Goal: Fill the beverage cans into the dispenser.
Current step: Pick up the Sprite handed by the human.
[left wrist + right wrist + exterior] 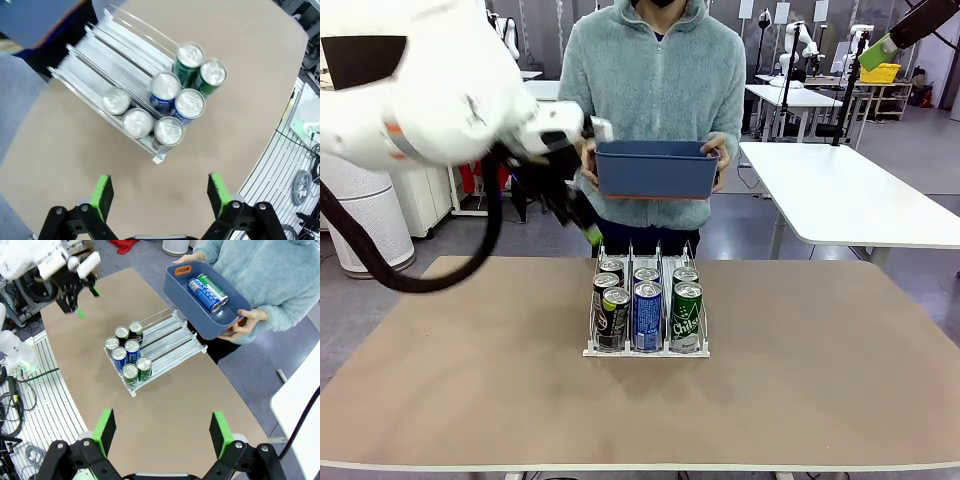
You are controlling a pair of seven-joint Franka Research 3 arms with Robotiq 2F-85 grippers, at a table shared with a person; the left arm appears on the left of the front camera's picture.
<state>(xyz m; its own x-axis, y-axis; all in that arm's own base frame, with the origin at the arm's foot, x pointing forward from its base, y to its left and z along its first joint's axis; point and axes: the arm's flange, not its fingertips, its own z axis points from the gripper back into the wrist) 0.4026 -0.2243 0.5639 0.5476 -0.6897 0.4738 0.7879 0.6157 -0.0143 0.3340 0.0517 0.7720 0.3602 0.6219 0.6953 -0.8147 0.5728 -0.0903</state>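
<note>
- table: tan top, thin pale edge, rounded corners; fills lower half of front view, near edge runs along bottom of frame.
- dispenser stands directly on the top, centre of frame L-R, in the far half; far end close to table's far edge.
- white base flat on surface, clear dividers upright, 3 lanes running near-to-far.
- beverage cans in the dispenser, upright, 3 in left lane and 2 in each of the others, bunched at near end: black-green in left lane, blue in mid, green in right.
- right wrist view: white lane floors show behind the cans.
</note>
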